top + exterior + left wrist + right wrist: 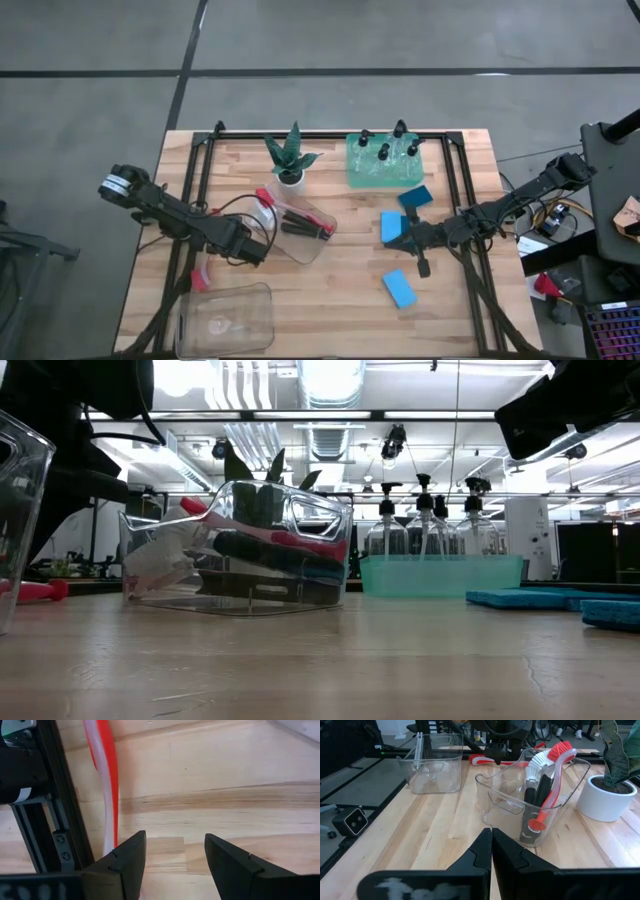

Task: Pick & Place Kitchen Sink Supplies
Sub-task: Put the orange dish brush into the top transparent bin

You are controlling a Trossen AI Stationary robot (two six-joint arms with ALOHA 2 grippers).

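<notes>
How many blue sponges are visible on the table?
3 visible: one beside the green tray at, one by the right gripper at, one nearer the table's front edge at. The right arm may hide another.

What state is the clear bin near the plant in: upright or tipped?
Upright. The clear bin stands on its base, its opening facing up, with brushes lying inside.

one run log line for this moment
left gripper open over red brush | right gripper shut, empty | brushes in bin

The wooden table [340, 290] carries two clear bins [303, 228], a green tray [385, 172] (bottles inside), potted plant [291, 160], blue sponges [400, 288].
</notes>
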